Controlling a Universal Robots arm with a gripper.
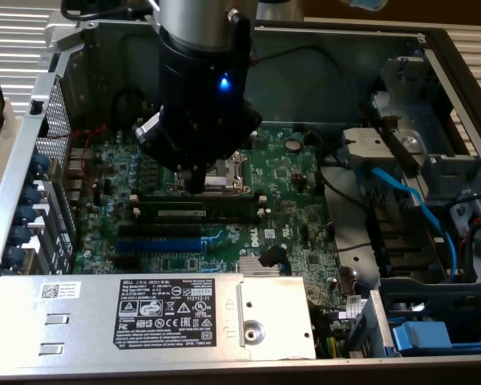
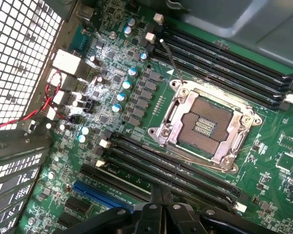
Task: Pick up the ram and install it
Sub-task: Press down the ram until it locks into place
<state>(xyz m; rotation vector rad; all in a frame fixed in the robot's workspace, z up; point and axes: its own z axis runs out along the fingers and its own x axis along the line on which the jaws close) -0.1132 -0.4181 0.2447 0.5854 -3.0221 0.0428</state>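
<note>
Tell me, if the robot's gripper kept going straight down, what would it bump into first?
Probably the ram sitting in the black memory slots beside the silver processor socket. The shut gripper points right there, though depth is hard to judge.

Uneven light over both views

We see bright daylight at the slatted blinds (image 1: 16, 40) in the exterior view's upper left, a blue indicator light (image 1: 224, 83) glowing on the dark arm, glare on the metal socket frame (image 2: 205, 129), and slight softness throughout.

arm (image 1: 200, 72): black round wrist housing | grey upper tube | blue light lit
</note>
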